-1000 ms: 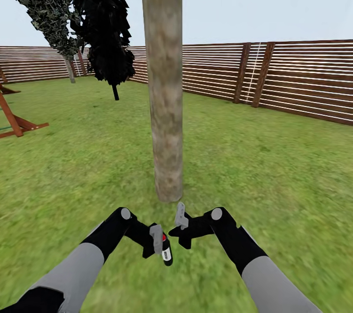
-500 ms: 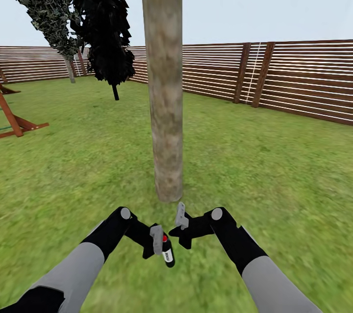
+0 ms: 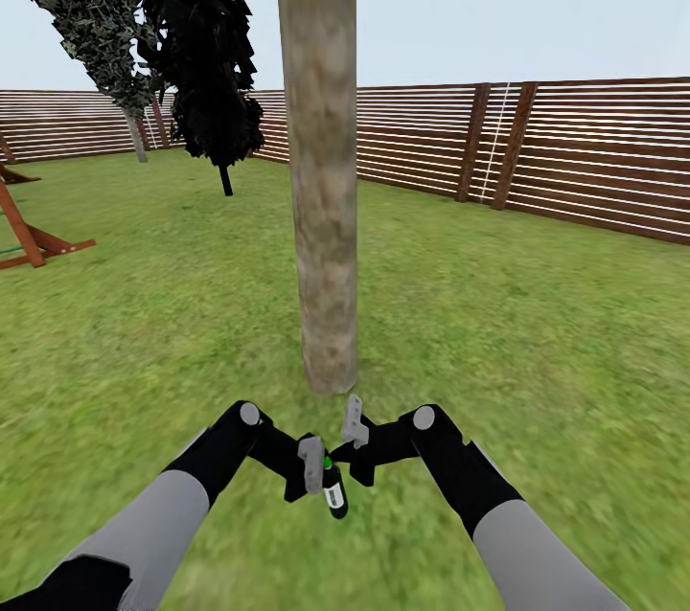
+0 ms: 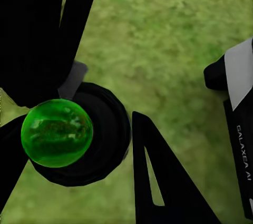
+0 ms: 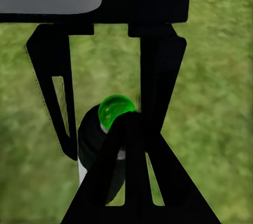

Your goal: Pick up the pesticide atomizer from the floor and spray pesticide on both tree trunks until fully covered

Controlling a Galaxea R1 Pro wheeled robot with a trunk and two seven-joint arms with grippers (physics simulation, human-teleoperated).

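Head view: atomizer held before tree trunk (image 3: 322,161), frame centre.
L fingers (image 3: 310,463) clamped on pesticide atomizer (image 3: 332,487); R fingers (image 3: 354,420) — can't tell.

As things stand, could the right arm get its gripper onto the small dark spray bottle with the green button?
Probably yes: the right gripper hangs right beside the small dark spray bottle with the green button, which the left gripper already holds, and nothing stands between them.

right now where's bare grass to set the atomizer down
Open lawn lies right of the trunk, out to the fence. More spreads left of it, toward the wooden frame. It is crowded just before the trunk's base, where the left gripper has the atomizer close by the right gripper.
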